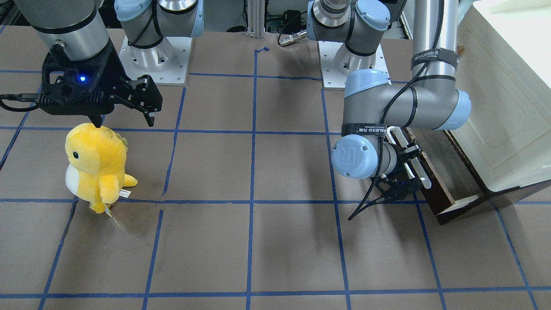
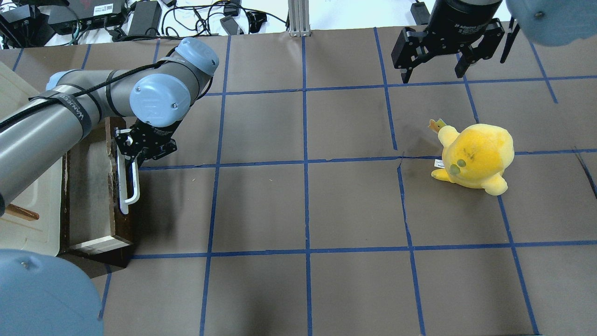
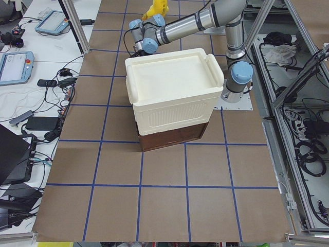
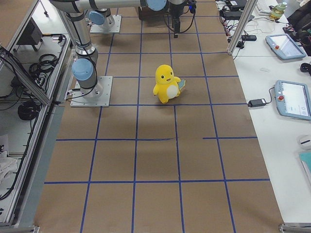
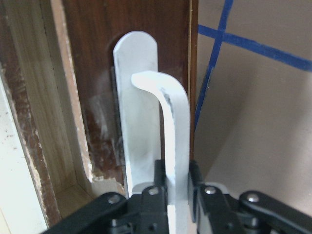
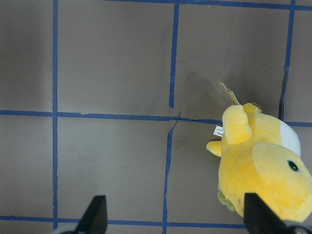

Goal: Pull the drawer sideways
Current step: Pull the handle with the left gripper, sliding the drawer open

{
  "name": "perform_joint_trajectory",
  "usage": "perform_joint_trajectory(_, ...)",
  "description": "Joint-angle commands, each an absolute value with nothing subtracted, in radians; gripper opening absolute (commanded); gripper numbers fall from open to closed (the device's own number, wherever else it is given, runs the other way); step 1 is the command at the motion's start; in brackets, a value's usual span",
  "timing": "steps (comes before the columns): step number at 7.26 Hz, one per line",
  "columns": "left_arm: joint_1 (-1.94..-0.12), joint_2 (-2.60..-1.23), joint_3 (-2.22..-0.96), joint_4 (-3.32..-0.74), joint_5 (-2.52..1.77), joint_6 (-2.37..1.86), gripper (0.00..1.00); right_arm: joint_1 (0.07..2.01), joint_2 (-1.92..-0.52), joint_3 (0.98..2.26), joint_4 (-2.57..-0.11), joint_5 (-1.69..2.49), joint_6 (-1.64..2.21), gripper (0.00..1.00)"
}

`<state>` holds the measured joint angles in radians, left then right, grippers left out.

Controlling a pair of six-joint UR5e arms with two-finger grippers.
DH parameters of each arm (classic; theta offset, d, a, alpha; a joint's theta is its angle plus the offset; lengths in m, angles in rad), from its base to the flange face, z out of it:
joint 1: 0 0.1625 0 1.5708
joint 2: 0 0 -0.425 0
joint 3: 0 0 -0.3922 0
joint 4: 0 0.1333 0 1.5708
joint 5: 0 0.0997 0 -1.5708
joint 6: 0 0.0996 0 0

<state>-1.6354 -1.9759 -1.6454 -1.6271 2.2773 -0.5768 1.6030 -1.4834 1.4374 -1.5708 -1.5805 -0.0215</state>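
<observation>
The drawer [image 2: 122,224] stands partly pulled out of the cream cabinet [image 2: 28,219] at the table's left end. Its dark brown front panel [image 1: 439,189] carries a long white bar handle [image 2: 128,191]. My left gripper [image 2: 127,154] is shut on the handle near its far end. The left wrist view shows the two fingers [image 5: 158,183] clamped on the white bar [image 5: 173,122] in front of the brown panel [image 5: 97,58]. My right gripper [image 2: 433,77] hangs open and empty above the table, far from the drawer.
A yellow plush toy [image 2: 475,156] stands on the brown mat below my right gripper [image 6: 175,219]. It also shows in the right wrist view [image 6: 263,165]. The cabinet body [image 1: 503,86] fills the table's left end. Blue tape lines grid the mat.
</observation>
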Motion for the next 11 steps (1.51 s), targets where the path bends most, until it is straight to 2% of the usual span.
perform_joint_trajectory(1,-1.640,-1.976,-1.634,-1.643,2.264,-0.581,0.17,1.603,-1.483,1.437,-1.571,-1.582,-0.021,1.00)
perform_joint_trajectory(11,-1.672,-1.996,-1.608,-1.654,2.235,-0.620,0.17,1.603,-1.483,1.437,-1.571,-1.582,-0.021,1.00)
